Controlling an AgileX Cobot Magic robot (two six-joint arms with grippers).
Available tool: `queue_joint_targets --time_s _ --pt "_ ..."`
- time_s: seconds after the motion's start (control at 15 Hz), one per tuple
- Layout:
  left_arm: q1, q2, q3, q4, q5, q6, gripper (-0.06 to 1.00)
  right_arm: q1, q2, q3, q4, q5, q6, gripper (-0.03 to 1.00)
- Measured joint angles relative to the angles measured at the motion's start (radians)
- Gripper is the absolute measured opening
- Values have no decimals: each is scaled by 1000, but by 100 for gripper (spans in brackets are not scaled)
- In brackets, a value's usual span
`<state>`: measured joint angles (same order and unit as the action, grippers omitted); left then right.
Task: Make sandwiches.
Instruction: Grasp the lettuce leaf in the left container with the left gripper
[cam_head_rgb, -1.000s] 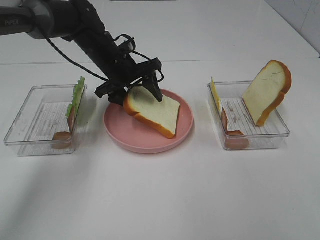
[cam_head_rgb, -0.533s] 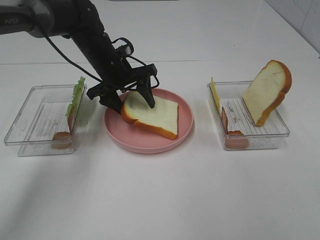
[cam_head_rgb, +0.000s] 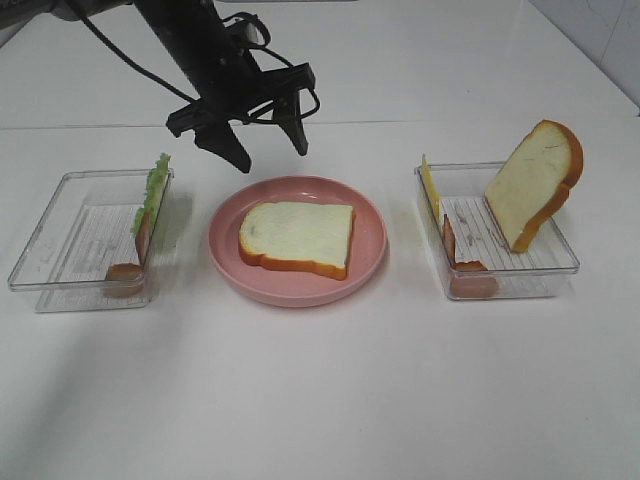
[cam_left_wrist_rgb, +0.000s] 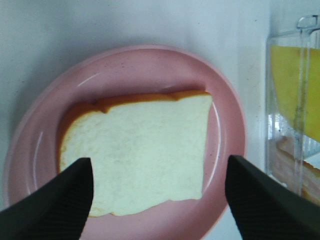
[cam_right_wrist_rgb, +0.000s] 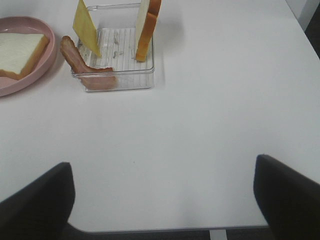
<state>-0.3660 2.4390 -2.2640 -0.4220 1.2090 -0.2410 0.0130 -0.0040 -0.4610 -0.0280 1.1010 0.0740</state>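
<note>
**Station check: one slice laid on the plate, both grippers empty**

1. Bread slice (cam_head_rgb: 296, 238): lies flat, face up, in the middle of the pink plate (cam_head_rgb: 372, 262). Its long axis runs left to right. The rounded top faces the near side and the left and right sides are fairly straight, and the orange-brown crust shows along the near edge.
2. Left gripper (cam_head_rgb: 271, 157): hangs above the far-left rim of the plate, clear of the slice. Its jaws are parted narrower than the slice and hold nothing.
3. Right gripper (cam_right_wrist_rgb: 161, 167): its jaws are spread fully with nothing between them. It sits over bare white table (cam_head_rgb: 320, 400), near and to the right of the right tray.
4. Left tray (cam_head_rgb: 60, 272), clear plastic, left of the plate:
   - The lettuce (cam_head_rgb: 155, 185) stands on edge against the right wall.
   - A bacon strip (cam_head_rgb: 126, 274) curls at the near right corner.
5. Right tray (cam_head_rgb: 562, 258), clear plastic, right of the plate:
   - The cheese slice (cam_head_rgb: 430, 188) stands upright at the left wall.
   - A second bacon strip (cam_head_rgb: 468, 276) is draped beside it, towards the near edge.
   - A second bread slice (cam_head_rgb: 535, 180) stands on edge, tilted, with its rounded top up and to the right, above the tray rim.
</note>
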Motion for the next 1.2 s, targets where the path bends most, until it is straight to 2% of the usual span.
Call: queue_joint_targets --time_s 0.13,0.27,0.67,0.73,0.87,1.0,1.2 --pt "-2 -3 -1 -52 2 -2 67 0 0 0 0 0 0 93" --pt "-2 -44 -1 -42 4 -2 67 0 0 0 0 0 0 93" --pt "43 -275 -1 125 7 -4 67 0 0 0 0 0 0 93" --pt "58 -346 11 241 7 -6 67 0 0 0 0 0 0 93" --pt "63 -398 54 307 7 -9 67 0 0 0 0 0 0 93" --pt "63 -458 177 378 6 -36 67 0 0 0 1 0 0 93" --pt "63 -491 331 410 7 -75 67 0 0 0 1 0 0 93"
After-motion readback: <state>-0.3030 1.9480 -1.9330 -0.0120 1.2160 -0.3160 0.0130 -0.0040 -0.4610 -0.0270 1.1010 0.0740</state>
